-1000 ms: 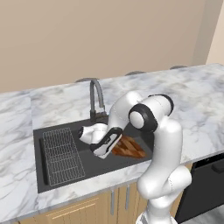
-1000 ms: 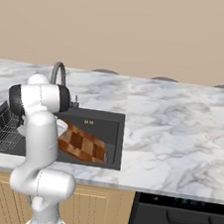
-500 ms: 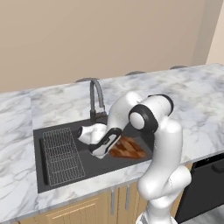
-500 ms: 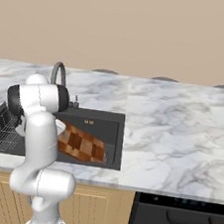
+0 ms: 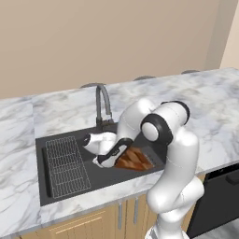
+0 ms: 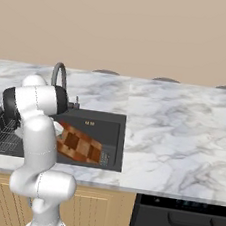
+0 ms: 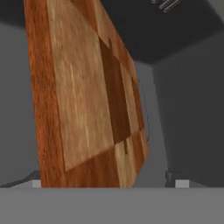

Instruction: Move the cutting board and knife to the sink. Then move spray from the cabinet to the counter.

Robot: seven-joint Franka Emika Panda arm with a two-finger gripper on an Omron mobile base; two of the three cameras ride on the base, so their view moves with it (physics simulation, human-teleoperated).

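Note:
The checkered wooden cutting board lies tilted inside the dark sink, right of the wire rack. My gripper is down in the basin at the board's left end. In the hand view the cutting board stands between my gripper's spread fingertips, with a gap on the right side, so the gripper is open. The knife, the spray and the cabinet are out of view. The marble counter surrounds the sink.
The arched dark faucet rises behind the basin, close above my hand. A dark appliance front sits under the counter at the right, beside light wood cupboard fronts. A plain beige wall backs the counter.
The fingers have spread apart and let go of the cutting board, which stays leaning in the sink. The arm has hardly moved.

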